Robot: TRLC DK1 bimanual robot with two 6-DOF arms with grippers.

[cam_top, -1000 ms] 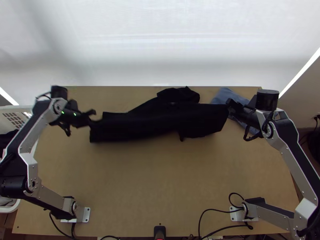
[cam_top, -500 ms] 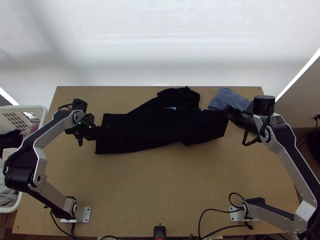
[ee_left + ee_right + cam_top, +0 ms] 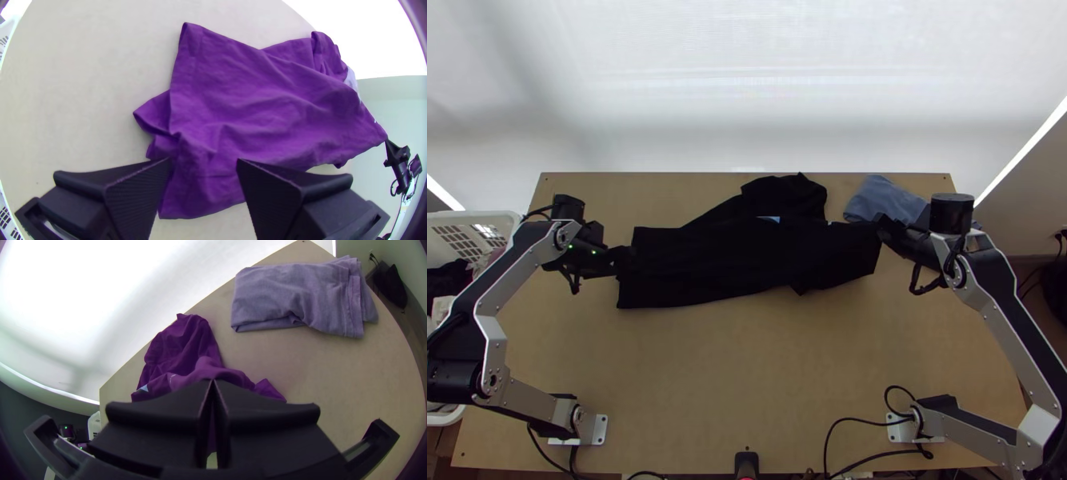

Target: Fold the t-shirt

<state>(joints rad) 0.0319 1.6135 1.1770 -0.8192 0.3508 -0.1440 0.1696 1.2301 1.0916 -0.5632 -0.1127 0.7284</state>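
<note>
The t-shirt, black in the top view (image 3: pixel 747 260) and purple in the left wrist view (image 3: pixel 267 106), lies stretched across the table, folded over lengthwise with a bunched part behind it. At its left end is my left gripper (image 3: pixel 625 258); the left wrist view shows this gripper (image 3: pixel 204 164) open, fingers apart above the cloth. My right gripper (image 3: pixel 881 228) has the shirt's right far corner pinched. In the right wrist view the same gripper (image 3: pixel 212 384) is shut, with the cloth (image 3: pixel 218 369) running out from its fingertips.
A folded blue-grey cloth (image 3: pixel 883 200) lies at the back right, close behind the right gripper. A white basket (image 3: pixel 511 220) holding clothes stands off the table's left side. Bare wood (image 3: pixel 747 360) stretches between the shirt and the near edge.
The shirt's left end and front edge have shifted toward the near side. My left gripper went right and nearer with the cloth, then drew back slightly left off it. My right gripper moved slightly nearer.
</note>
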